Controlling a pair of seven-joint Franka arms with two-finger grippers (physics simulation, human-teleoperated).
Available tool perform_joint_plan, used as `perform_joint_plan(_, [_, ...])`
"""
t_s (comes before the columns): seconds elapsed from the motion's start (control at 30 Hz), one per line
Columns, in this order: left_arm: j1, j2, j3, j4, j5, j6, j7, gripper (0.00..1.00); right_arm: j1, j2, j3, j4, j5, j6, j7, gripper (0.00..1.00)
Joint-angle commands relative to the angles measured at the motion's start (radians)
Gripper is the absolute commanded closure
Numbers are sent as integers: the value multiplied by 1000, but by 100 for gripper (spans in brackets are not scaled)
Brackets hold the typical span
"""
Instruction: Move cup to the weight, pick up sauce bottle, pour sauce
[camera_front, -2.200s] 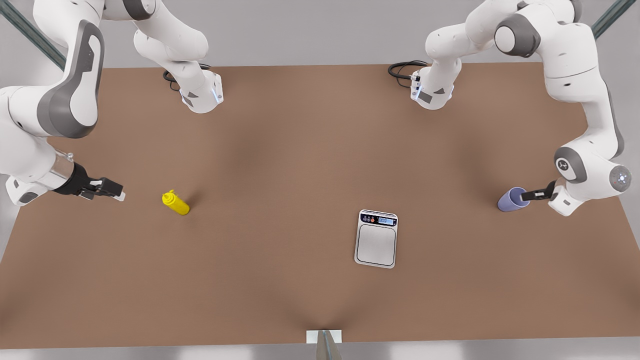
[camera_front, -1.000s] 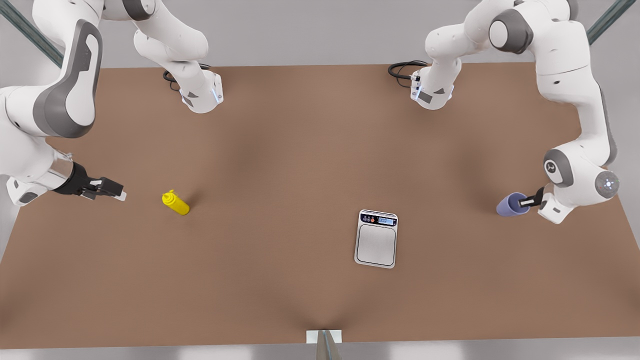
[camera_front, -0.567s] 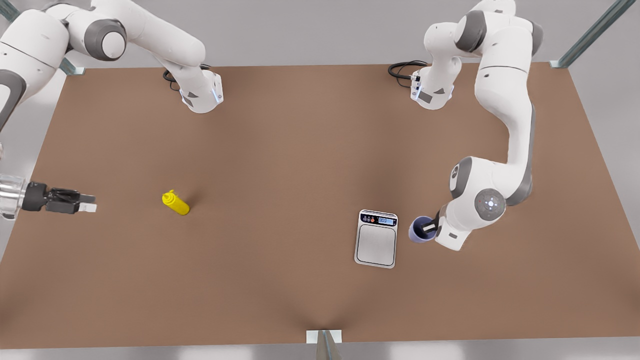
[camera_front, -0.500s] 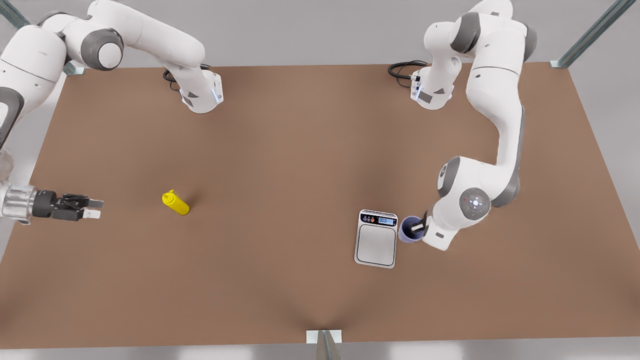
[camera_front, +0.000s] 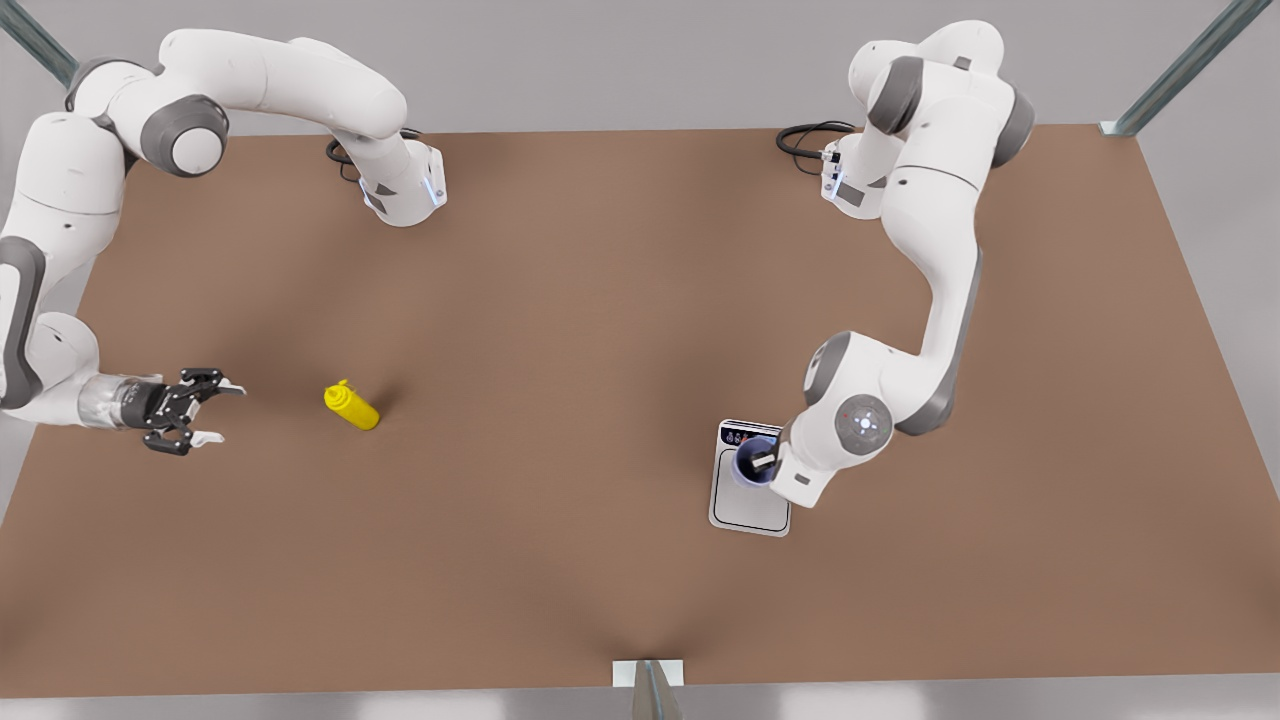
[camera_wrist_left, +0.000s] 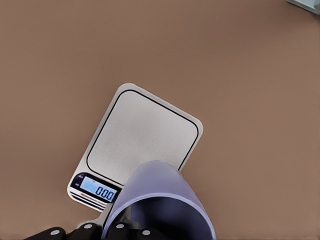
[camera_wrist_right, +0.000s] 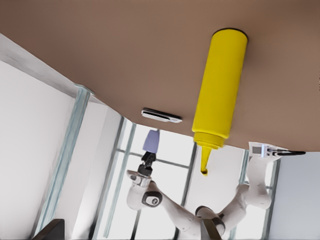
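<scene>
Over the scale (camera_front: 750, 495) on the front view's right, the left gripper (camera_front: 762, 460) holds the purple cup (camera_front: 752, 467), jaws closed on its rim; the cup seems raised above the platform rather than resting there. Well apart on the brown surface (camera_front: 560, 340), the yellow bottle (camera_front: 351, 406) stands upright. Beyond it, the right gripper (camera_front: 205, 412) hovers nearby, jaws spread wide and empty.
</scene>
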Motion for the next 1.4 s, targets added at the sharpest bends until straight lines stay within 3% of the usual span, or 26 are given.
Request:
perform_joint_plan(0.0, [-2,1,0,1,-66,2,-1,79,-4,4,0,-3,0,-2,0,0])
perform_joint_plan(0.37, [-14,79,2,-1,-61,45,12,75,-3,20,3,-45,-57,-21,215,0])
perform_joint_plan(0.47, [-14,84,2,-1,-61,64,10,63,-1,66,3,-22,-75,15,183,0])
perform_joint_plan(0.5, [-14,89,2,-1,-62,66,10,49,0,74,5,-22,-75,29,177,0])
perform_joint_plan(0.57, [-14,89,2,-1,-61,72,9,36,23,85,8,-20,-72,37,175,0])
perform_joint_plan(0.67, [-13,89,2,-1,-62,74,9,28,35,88,8,-20,-72,52,175,0])
perform_joint_plan(0.73, [-14,87,2,1,-62,72,7,13,43,100,9,-19,-74,54,175,0])
perform_joint_plan(0.77, [-14,86,0,1,-62,72,6,0,57,97,9,-22,-74,49,175,0])
perform_joint_plan(0.93, [-13,78,2,1,-61,60,10,0,85,100,9,-71,-131,-20,158,0])
perform_joint_plan(1.2, [-9,44,12,14,-59,34,1,0,151,96,9,-74,-134,43,150,0])
perform_joint_plan(1.37, [-3,-91,40,18,-53,-186,12,0,157,112,8,-77,-174,46,132,0])
